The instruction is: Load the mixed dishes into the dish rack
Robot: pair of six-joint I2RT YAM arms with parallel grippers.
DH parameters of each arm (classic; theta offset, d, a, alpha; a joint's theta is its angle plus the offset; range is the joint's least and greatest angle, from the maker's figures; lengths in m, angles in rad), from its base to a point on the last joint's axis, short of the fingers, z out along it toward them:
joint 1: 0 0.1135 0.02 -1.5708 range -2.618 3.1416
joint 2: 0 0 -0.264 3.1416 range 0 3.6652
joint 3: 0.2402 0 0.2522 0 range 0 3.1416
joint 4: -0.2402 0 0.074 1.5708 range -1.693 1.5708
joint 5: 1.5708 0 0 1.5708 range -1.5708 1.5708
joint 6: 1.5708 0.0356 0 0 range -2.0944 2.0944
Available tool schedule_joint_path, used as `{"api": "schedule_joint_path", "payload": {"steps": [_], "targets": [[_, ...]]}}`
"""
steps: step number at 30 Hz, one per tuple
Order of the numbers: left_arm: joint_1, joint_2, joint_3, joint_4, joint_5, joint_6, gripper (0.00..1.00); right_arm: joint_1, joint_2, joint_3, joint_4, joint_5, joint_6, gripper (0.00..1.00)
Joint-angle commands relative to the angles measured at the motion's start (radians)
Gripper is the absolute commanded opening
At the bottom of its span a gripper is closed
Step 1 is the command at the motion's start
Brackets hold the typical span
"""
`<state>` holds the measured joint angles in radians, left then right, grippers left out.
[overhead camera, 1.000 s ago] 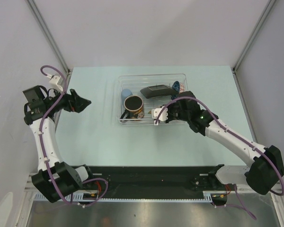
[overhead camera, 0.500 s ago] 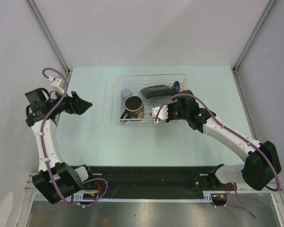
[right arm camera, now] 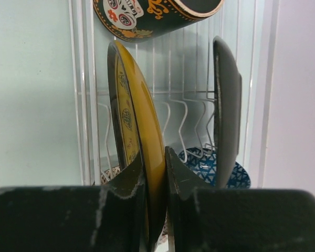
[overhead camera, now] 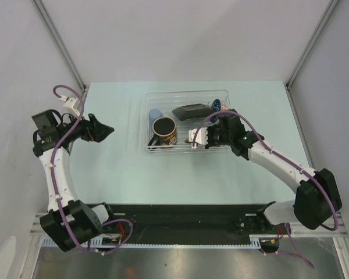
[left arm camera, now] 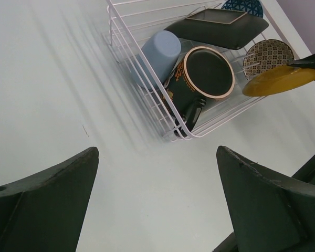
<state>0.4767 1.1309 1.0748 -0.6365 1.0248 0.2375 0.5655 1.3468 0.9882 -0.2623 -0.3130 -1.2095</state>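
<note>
The clear dish rack stands at the table's back centre. In it are a pale blue cup, a dark floral mug, a black square plate and a blue patterned bowl. The left wrist view adds a brownish patterned bowl. My right gripper is shut on the yellow saucer. It holds the saucer on edge over the rack's near right part, between the mug and the plate. My left gripper hangs open and empty, left of the rack.
White wire ribs line the rack floor under the saucer. The rack's near wall lies between the dishes and the bare table. Grey side walls close in the table on the left and right.
My right gripper has lowered the saucer slightly over the rack. The left arm has barely shifted and stays open.
</note>
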Motion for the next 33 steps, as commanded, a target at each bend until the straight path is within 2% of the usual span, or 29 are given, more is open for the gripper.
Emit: {"api": "schedule_joint_path", "payload": {"steps": [1,20,27,33], "targets": [[0.010,-0.034,-0.004,0.021,0.027,0.025,1.00,-0.035,0.037,0.044,0.126,0.008,-0.032,0.00],[0.008,-0.034,-0.018,0.024,0.031,0.031,0.99,-0.042,0.117,0.043,0.156,0.003,0.051,0.00],[0.010,-0.036,-0.026,0.024,0.032,0.037,0.99,-0.024,-0.026,0.041,0.288,0.028,0.045,0.00],[0.008,-0.037,-0.035,0.031,0.034,0.033,0.99,-0.013,-0.123,0.040,0.301,0.055,0.041,0.00]]}}
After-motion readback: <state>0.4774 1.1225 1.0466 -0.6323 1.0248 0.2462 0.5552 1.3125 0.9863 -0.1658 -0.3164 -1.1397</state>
